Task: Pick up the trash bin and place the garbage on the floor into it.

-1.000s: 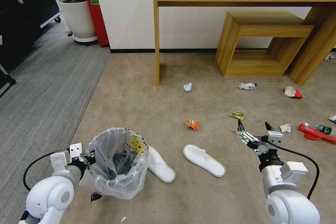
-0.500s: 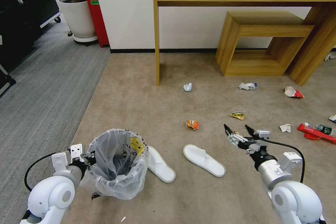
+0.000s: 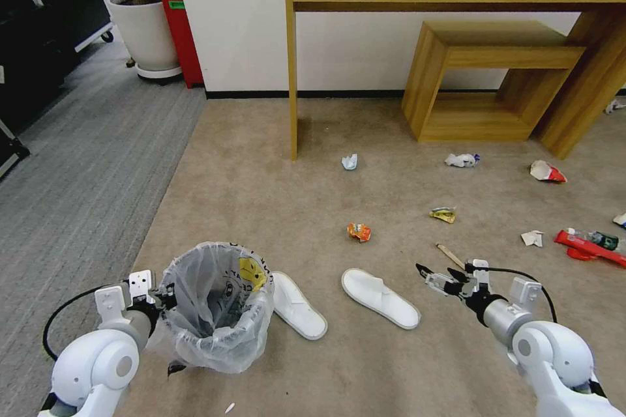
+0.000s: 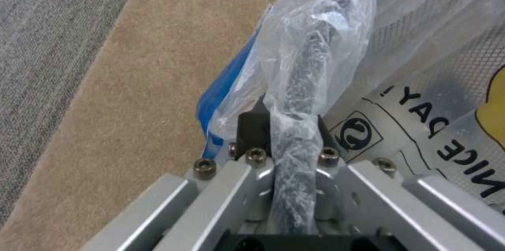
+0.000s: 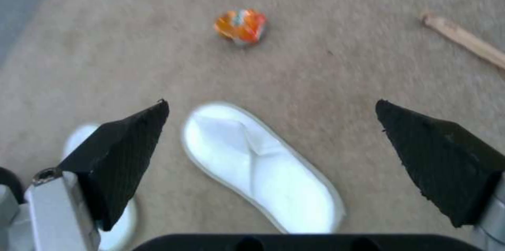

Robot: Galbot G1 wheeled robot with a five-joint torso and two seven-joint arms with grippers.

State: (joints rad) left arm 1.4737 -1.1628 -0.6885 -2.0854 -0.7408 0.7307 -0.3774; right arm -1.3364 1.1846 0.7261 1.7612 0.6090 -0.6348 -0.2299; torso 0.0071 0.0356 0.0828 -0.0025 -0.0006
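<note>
Spread wide with nothing between its black fingertips, the right gripper [image 3: 439, 272] hovers low over the floor [image 3: 261, 176], a beige carpet, and points toward a white slipper [image 3: 380, 298] that lies just ahead of it and slightly to its left. In the right wrist view that slipper [image 5: 263, 166] sits between the two open fingers [image 5: 131, 152], the orange crumpled wrapper [image 5: 241, 26] lies farther ahead on the carpet, and a wooden stick [image 5: 463, 40] lies off to the far side. In the head view the stick [image 3: 450, 255] rests just beyond the gripper, with a yellow-green wrapper [image 3: 443, 214] farther out. A second white slipper [image 3: 298, 305] lies to the left of the first, touching the side of the trash bin [image 3: 215, 306]. The left gripper [image 3: 160, 293] is closed on the bin's near rim; in the left wrist view its jaws pinch the bag-wrapped rim [image 4: 294, 132], with black lettering on the liner beside them. The bin stands upright on the beige carpet, well apart from the right gripper. More garbage lies scattered farther off: a white crumpled paper [image 3: 349, 161], a blue-white wad [image 3: 462, 159], a red-white cup [image 3: 546, 172], a small white scrap [image 3: 531, 238] and a red packet [image 3: 587, 247] beside a green-labelled bottle [image 3: 603, 240].
</note>
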